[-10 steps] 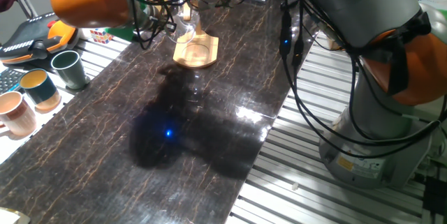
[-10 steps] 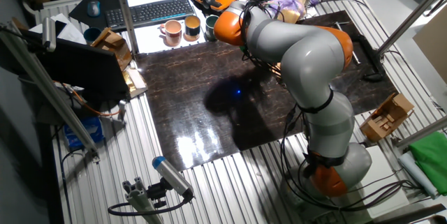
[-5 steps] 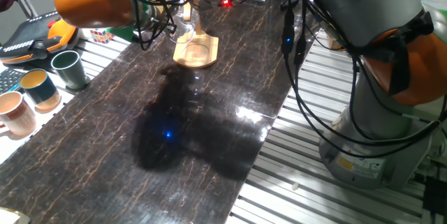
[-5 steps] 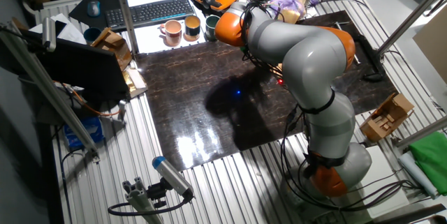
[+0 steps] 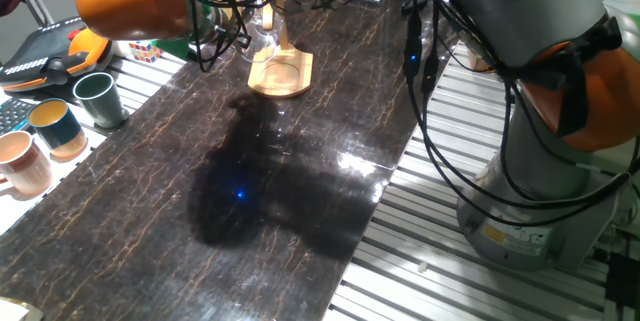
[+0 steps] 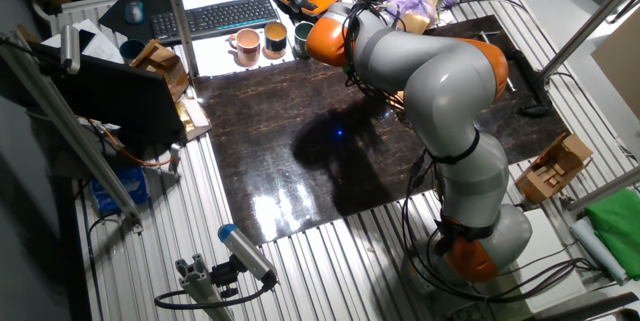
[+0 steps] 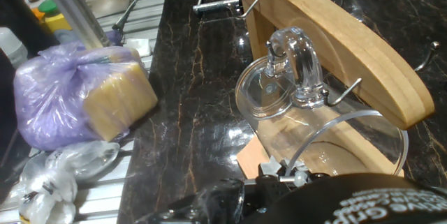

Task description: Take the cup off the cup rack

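Observation:
The cup (image 7: 307,123) is clear glass and hangs tilted on the cup rack, its clear loop handle (image 7: 300,60) caught on a metal hook. The cup rack (image 7: 335,35) is light wood: a flat base (image 5: 280,73) and an upright (image 5: 283,29). In one fixed view the cup (image 5: 262,29) is a faint glint left of the upright. My gripper (image 7: 279,178) is right at the cup's rim at the bottom of the hand view. Its dark body shows, and its jaws are shut. In the fixed view my gripper (image 5: 238,23) is mostly hidden behind cables and the orange joint.
A purple bag holding a yellowish block (image 7: 80,95) lies left of the rack. A dark green mug (image 5: 97,98), a teal mug (image 5: 58,126) and a pinkish mug (image 5: 22,161) stand at the dark table's left edge. A keyboard (image 6: 215,16) lies beyond them. Cables hang over the rack.
A red light that showed near the table's far end half a second ago is gone. The arm, the cup and the rack have not visibly moved.

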Motion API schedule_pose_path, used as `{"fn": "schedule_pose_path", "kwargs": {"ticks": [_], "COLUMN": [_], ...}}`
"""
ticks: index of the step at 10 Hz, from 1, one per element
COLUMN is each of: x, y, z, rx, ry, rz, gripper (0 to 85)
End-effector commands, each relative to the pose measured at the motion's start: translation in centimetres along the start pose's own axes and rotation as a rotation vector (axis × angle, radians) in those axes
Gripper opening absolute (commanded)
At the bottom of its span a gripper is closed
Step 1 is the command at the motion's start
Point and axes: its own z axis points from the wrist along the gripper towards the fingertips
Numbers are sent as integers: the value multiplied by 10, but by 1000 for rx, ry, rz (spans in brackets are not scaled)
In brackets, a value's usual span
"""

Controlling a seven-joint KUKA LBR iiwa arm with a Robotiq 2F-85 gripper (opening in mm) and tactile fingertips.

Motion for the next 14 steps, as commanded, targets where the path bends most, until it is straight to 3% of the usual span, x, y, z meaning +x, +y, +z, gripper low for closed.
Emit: {"fn": "schedule_pose_path", "kwargs": {"ticks": [1, 14], "x": [0, 1], "y": [0, 2], "z": [1, 1], "rx": [-1, -22], "ry": [1, -18], "rz": [2, 81], "gripper": [10, 10]}}
